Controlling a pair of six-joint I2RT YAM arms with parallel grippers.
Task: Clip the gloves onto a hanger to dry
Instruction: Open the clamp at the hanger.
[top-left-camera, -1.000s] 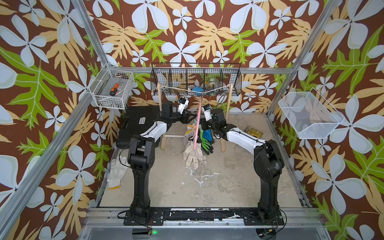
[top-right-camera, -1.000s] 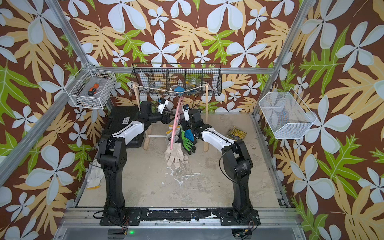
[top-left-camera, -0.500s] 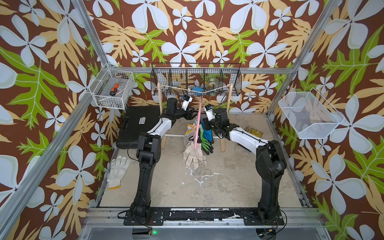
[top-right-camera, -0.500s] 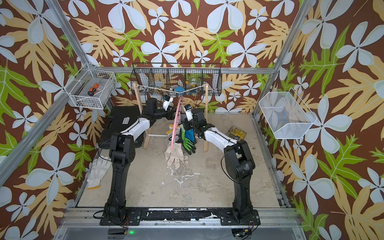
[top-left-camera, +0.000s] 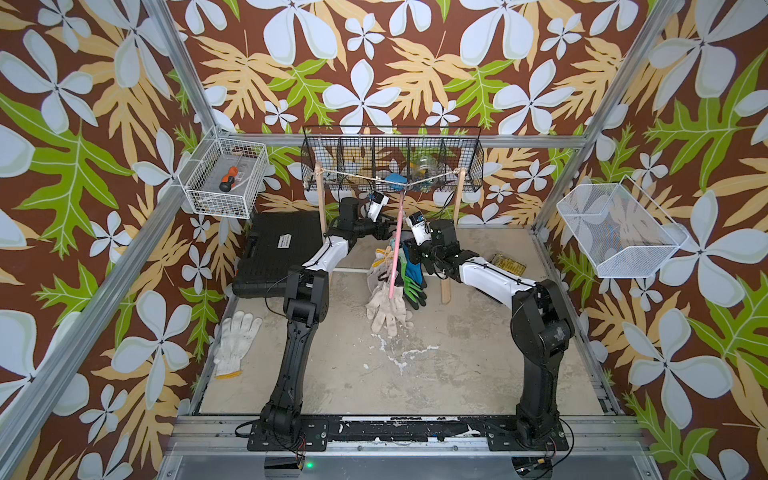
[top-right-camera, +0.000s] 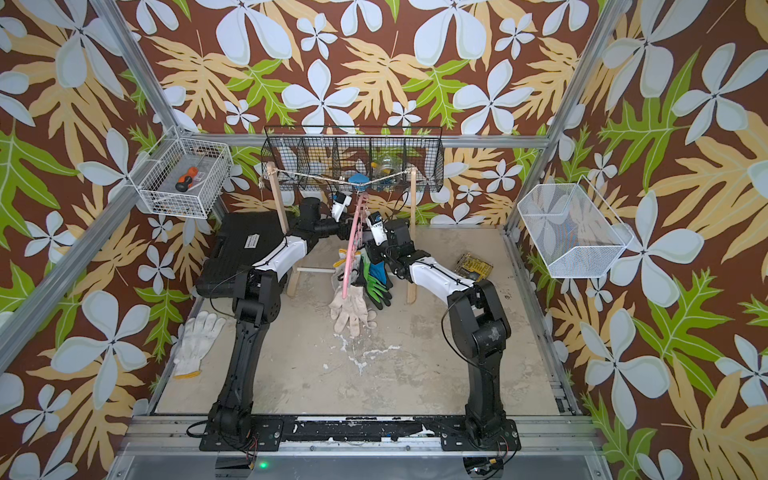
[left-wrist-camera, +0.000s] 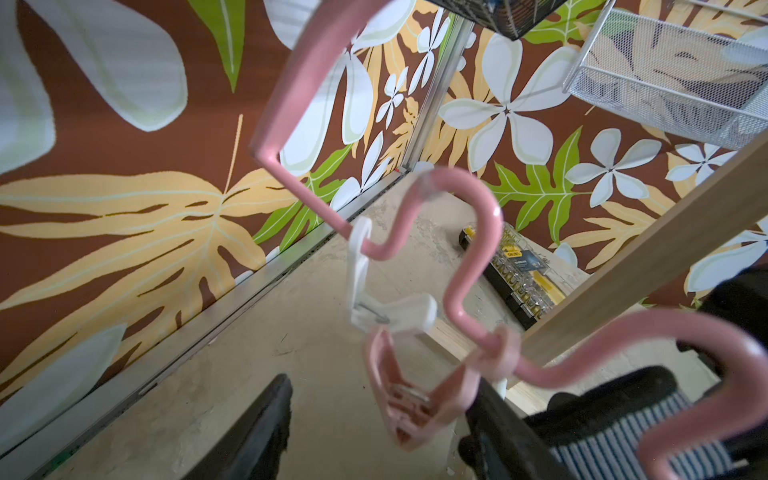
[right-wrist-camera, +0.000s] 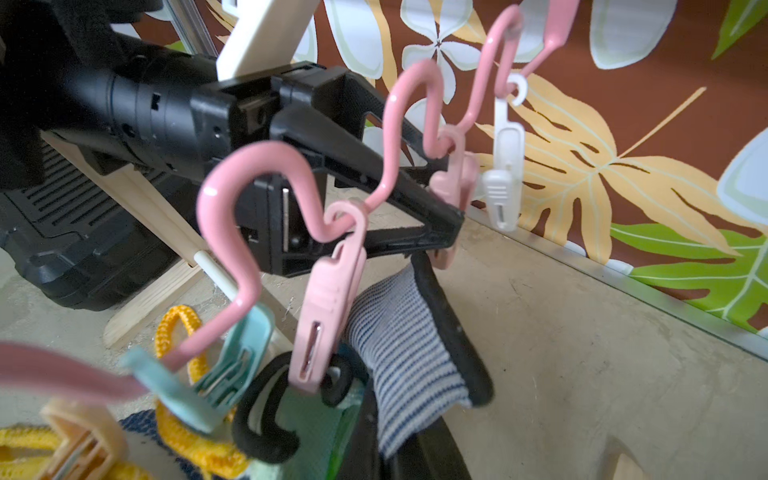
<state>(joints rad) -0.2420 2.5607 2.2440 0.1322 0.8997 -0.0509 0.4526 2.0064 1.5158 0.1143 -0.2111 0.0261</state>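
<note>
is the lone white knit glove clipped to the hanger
No, the white knit glove lies on the floor, apart from the pink plastic hanger.

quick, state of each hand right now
left hand: open, jaws either side of a pink clip, not squeezing it
right hand: closed on the grey-cuffed glove

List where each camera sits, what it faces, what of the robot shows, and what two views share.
Top views: high behind the robot, looking down and forward over the scene; left arm and right arm show whole.
Left wrist: on the left arm, facing rightward at the hanger; the left gripper shows, open.
Right wrist: on the right arm, facing leftward across the hanger at the left gripper; right gripper, shut on glove, shows.
Shared: both wrist views show hanger, pink clip, glove cuff.
</note>
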